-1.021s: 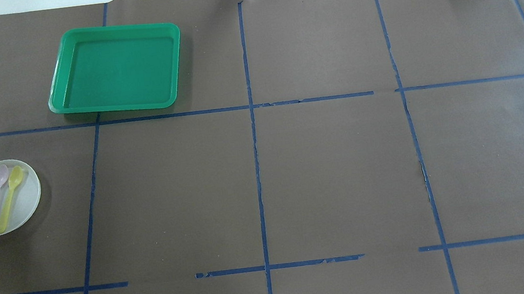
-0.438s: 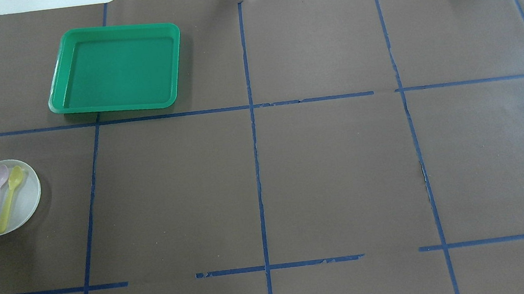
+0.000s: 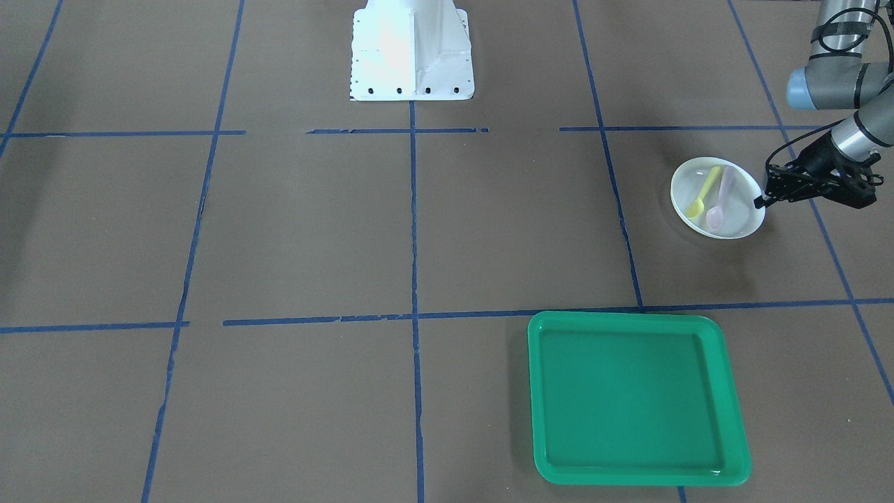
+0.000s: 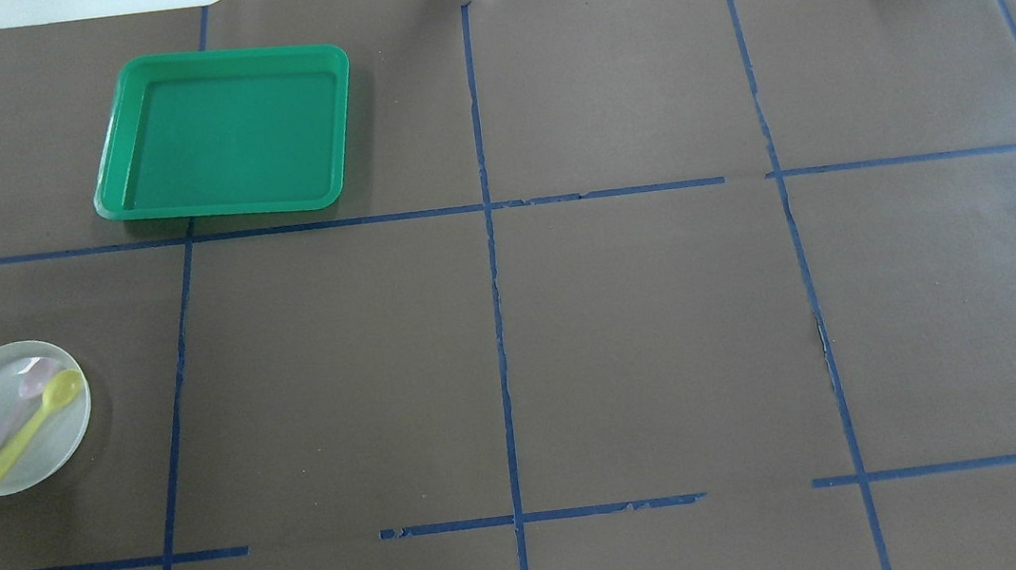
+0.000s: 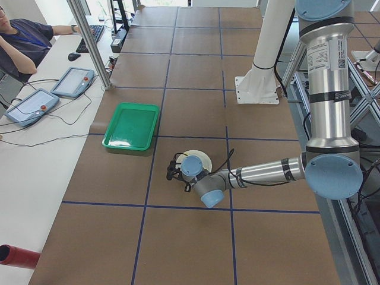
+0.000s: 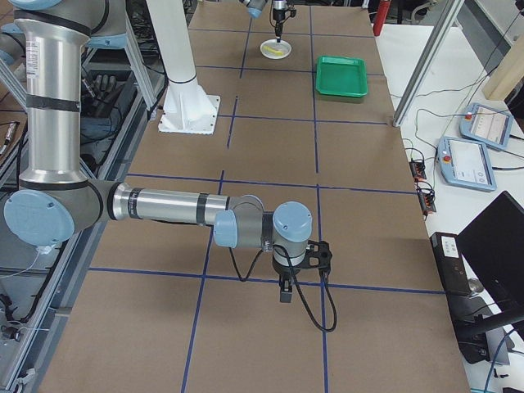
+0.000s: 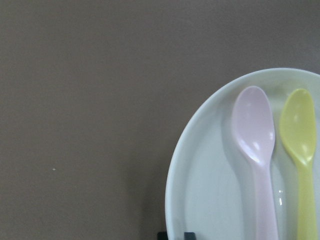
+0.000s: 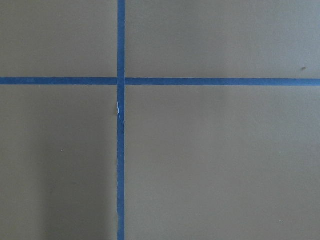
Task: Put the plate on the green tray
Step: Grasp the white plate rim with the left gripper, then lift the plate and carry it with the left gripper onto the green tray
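Plate (image 4: 57, 437), round, no long axis, left on tabletop (image 4: 647, 326); rim clenched in left pincer (image 3: 759, 203). Right pincer (image 6: 284, 295): empty; open or shut, cannot tell.

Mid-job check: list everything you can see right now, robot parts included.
plate: one, white, on the table at the robot's left, apart from the tray
pink spoon: one, pale pink, lying in the plate
yellow spoon: one, yellow, in the plate beside the pink one
green tray: one, bright green, nothing in it, far side of the table
table: one, brown cover with a blue tape grid
teach pendants: two, grey, on the side bench
operator: one, dark shirt, at that bench
base: one, white, mid table edge
left pincer: one, black, shut on the plate's rim
right pincer: one, black, low over bare table; open or shut unclear
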### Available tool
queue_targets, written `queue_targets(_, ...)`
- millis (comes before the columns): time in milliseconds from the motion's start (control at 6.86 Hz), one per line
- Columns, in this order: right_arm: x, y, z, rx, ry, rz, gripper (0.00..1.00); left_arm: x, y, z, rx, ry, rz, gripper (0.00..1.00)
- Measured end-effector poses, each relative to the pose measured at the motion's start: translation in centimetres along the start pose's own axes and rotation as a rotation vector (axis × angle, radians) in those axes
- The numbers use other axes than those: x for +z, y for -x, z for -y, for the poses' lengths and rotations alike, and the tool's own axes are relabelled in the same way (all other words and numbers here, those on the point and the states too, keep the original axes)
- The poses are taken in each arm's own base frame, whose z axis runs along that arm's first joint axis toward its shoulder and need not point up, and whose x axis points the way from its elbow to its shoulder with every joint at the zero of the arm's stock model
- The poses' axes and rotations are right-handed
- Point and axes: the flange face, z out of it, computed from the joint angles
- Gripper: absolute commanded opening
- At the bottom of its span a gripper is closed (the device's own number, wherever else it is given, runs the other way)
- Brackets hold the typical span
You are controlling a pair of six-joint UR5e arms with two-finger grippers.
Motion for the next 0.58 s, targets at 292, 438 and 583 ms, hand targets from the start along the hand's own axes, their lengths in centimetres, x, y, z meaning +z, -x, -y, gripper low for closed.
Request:
queue_targets(292,0.0,0.0,0.0,0.000,0.000,0.000,1.00,-1.4,-2.0,2.1,-0.057,0.043,-0.116,0.00)
queue_targets(438,0.0,0.0,0.0,0.001,0.001,0.000,1.00,-2.0,-4.1,5.3,-0.127,0.043,-0.155,0.00)
queue_targets(583,0.0,0.0,0.0,0.001,0.001,0.000,1.00,-2.4,-7.1,10.0,-0.234,0.044,-0.170,0.00)
